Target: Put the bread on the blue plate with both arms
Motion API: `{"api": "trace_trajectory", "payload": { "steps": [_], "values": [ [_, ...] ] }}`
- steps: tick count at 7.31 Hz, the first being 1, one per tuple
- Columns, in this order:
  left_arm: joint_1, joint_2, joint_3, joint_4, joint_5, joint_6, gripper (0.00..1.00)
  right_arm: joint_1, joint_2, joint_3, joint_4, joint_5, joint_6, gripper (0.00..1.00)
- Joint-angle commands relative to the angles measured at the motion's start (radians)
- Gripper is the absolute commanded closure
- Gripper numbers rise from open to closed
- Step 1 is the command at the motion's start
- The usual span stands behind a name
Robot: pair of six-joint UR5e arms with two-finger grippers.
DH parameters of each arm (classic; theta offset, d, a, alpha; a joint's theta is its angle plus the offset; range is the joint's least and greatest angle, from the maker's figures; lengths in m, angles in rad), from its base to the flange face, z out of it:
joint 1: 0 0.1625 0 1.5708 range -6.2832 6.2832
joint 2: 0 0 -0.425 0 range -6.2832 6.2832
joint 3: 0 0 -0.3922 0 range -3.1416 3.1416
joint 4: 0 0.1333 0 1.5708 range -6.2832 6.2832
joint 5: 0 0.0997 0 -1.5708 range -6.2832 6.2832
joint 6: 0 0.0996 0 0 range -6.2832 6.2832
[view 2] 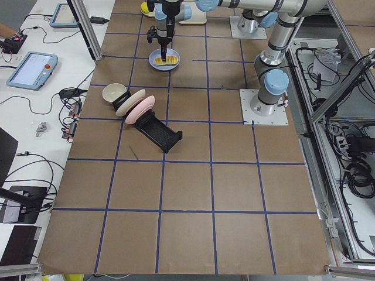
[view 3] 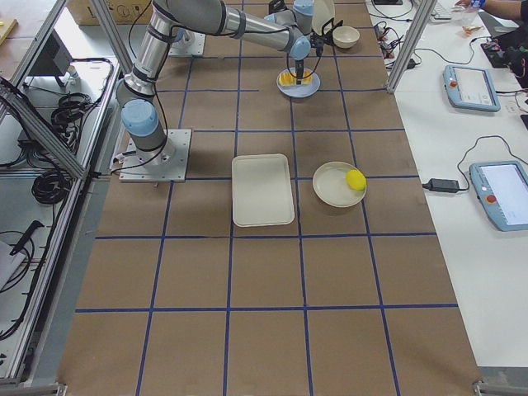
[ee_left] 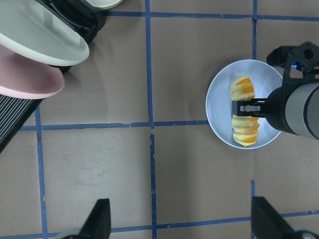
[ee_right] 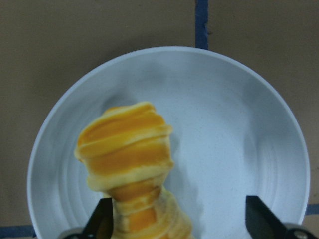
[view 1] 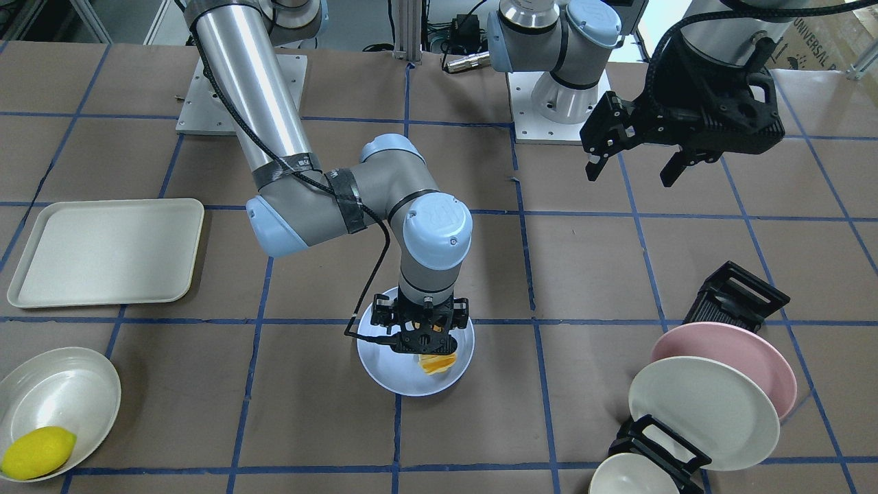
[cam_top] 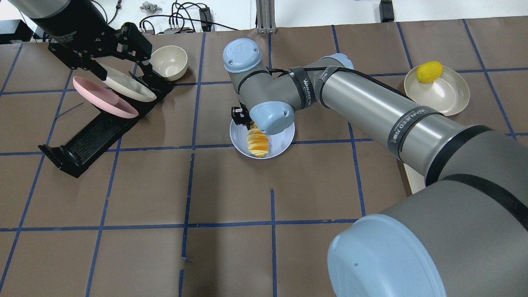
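Observation:
The bread (ee_right: 129, 164), a ribbed orange and cream loaf, lies in the blue plate (ee_right: 239, 129) near the table's middle. It also shows in the overhead view (cam_top: 257, 142) on the plate (cam_top: 284, 138). My right gripper (ee_right: 177, 219) hangs straight down over the plate, jaws open wide. The bread sits between them, close to one finger (ee_right: 102, 216), and its far end is hidden under the wrist. My left gripper (view 1: 630, 175) is open and empty, held high above the table away from the plate. Its wrist view shows the bread (ee_left: 245, 132) from above.
A black dish rack (view 1: 737, 295) holds a pink plate (view 1: 741, 353) and a cream-white plate (view 1: 703, 412), with a small bowl (view 1: 631, 479) beside it. A cream tray (view 1: 103, 250) and a bowl (view 1: 62, 391) with a yellow lemon (view 1: 38, 453) lie on the right arm's side.

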Motion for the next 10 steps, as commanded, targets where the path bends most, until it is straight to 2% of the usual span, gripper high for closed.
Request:
{"api": "trace_trajectory", "payload": {
  "steps": [1,5,7,9,10],
  "values": [
    [0.000,0.005,0.001,-0.030,0.041,0.000,0.00,-0.021,-0.072,-0.011,0.072,0.003,-0.009,0.00],
    [0.000,-0.005,0.001,-0.028,0.040,-0.002,0.00,-0.222,-0.373,-0.018,0.394,0.005,-0.309,0.00],
    [0.000,-0.006,0.001,-0.028,0.038,-0.002,0.00,-0.291,-0.513,-0.010,0.543,-0.006,-0.350,0.00],
    [0.000,-0.006,0.001,-0.028,0.032,-0.002,0.00,-0.378,-0.574,-0.007,0.537,0.005,-0.338,0.00],
    [0.000,-0.007,0.001,-0.027,0.029,-0.002,0.00,-0.386,-0.616,0.001,0.551,-0.009,-0.344,0.00]
  ]
}}
